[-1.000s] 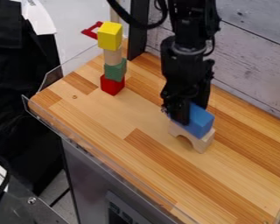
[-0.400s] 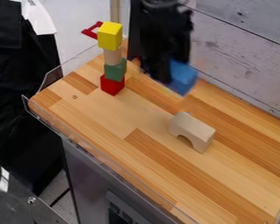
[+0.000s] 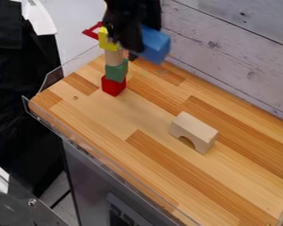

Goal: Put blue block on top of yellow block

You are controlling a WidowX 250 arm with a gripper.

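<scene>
High at the top of the camera view, my gripper (image 3: 135,46) is shut on the blue block (image 3: 154,43), which hangs tilted above the table beside the tower, to its right. The yellow block (image 3: 106,39) tops that tower, and the black gripper covers part of its right side from this angle. Beneath the yellow block come a natural wood piece (image 3: 113,56), a green block (image 3: 115,71) and a red block (image 3: 113,86) standing on the tabletop.
A natural wood arch block (image 3: 194,131) stands on the wooden table (image 3: 108,128), right of centre. Behind the table runs a grey plank wall (image 3: 232,53). A clear low guard follows the left and front edges. A red object (image 3: 92,30) lies behind the tower.
The gripper has lifted the blue block off the arch block and carried it up and left, close to the tower. The tower and the arch block have stayed in place.
</scene>
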